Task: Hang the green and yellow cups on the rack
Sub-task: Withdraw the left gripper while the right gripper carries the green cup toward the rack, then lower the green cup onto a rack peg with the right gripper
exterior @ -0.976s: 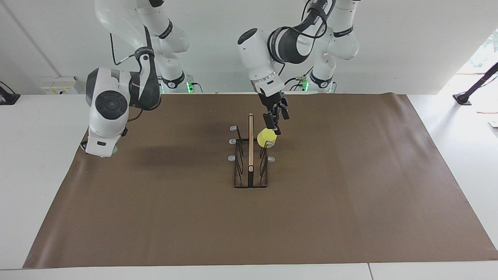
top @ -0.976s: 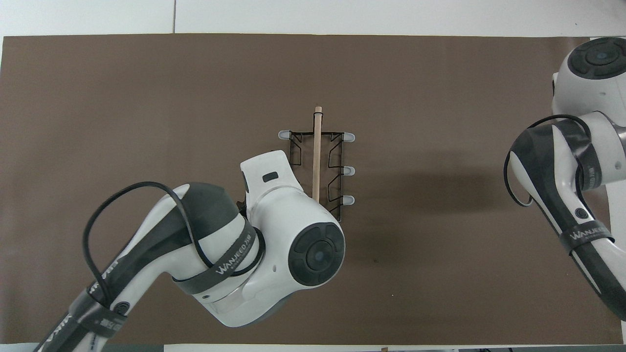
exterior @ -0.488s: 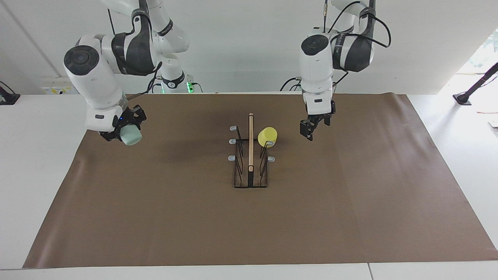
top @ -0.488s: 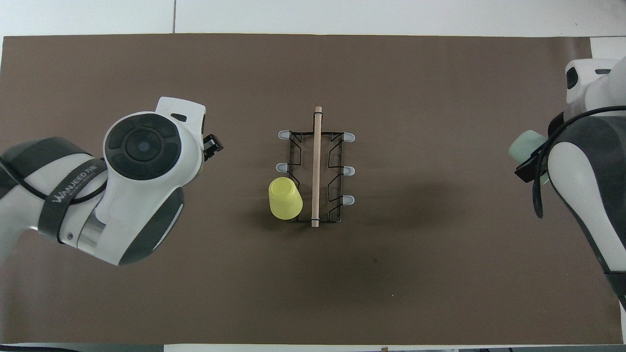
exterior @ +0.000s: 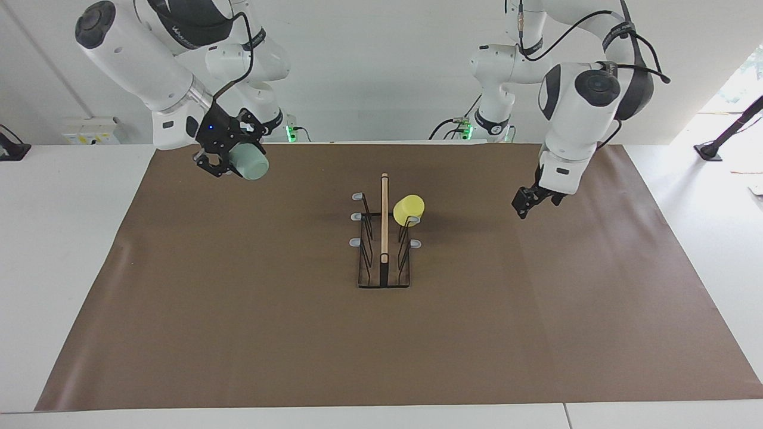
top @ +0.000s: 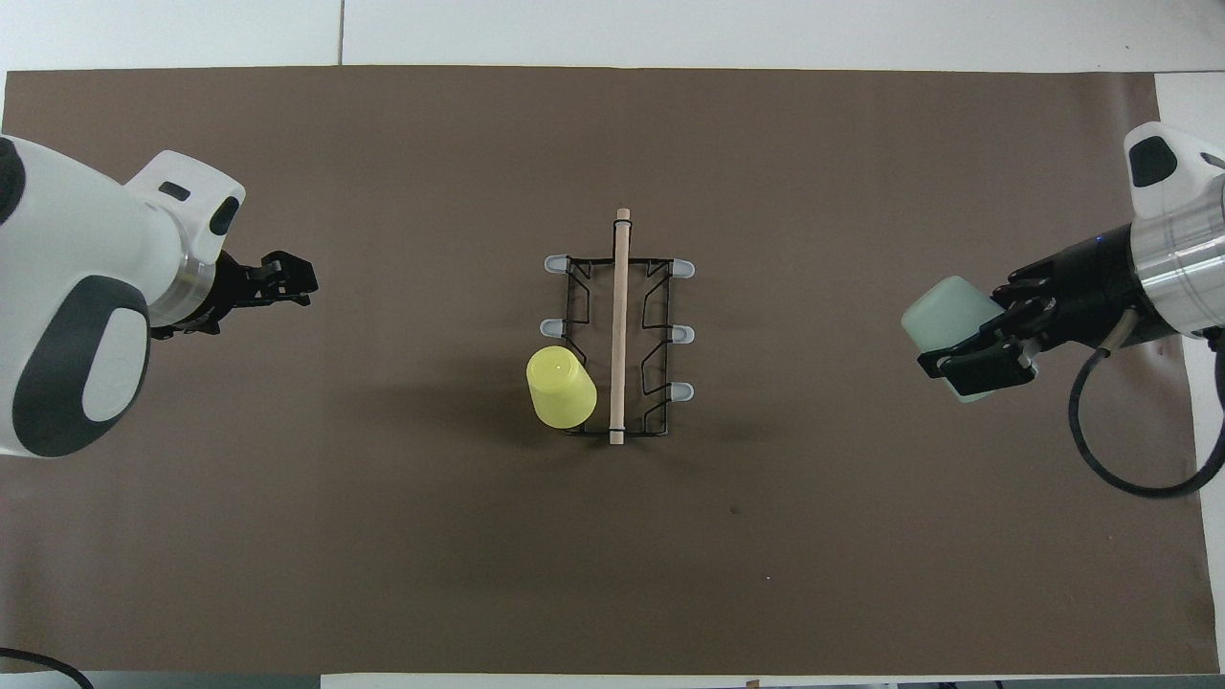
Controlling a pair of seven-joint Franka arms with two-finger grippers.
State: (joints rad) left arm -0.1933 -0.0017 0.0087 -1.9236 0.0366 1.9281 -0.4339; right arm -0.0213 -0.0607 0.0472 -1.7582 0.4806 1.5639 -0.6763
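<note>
The black wire rack (exterior: pixel 384 226) with a wooden top bar stands at the middle of the brown mat; it also shows in the overhead view (top: pixel 619 316). The yellow cup (exterior: pixel 409 209) hangs mouth-down on the prong nearest the robots on the left arm's side, as the overhead view (top: pixel 560 388) shows too. My right gripper (exterior: pixel 228 158) is shut on the pale green cup (exterior: pixel 250 162) and holds it on its side in the air over the mat's right-arm end (top: pixel 943 321). My left gripper (exterior: pixel 527 204) is open and empty, over the mat toward the left arm's end (top: pixel 287 277).
The brown mat (exterior: pixel 238 310) covers most of the white table. The rack's other five grey-tipped prongs are bare. A black stand's foot (exterior: pixel 709 152) sits on the white table past the mat at the left arm's end.
My left gripper let go of the yellow cup on the prong and drew away toward its own end. My right gripper rose from the mat with the green cup and swung toward the rack.
</note>
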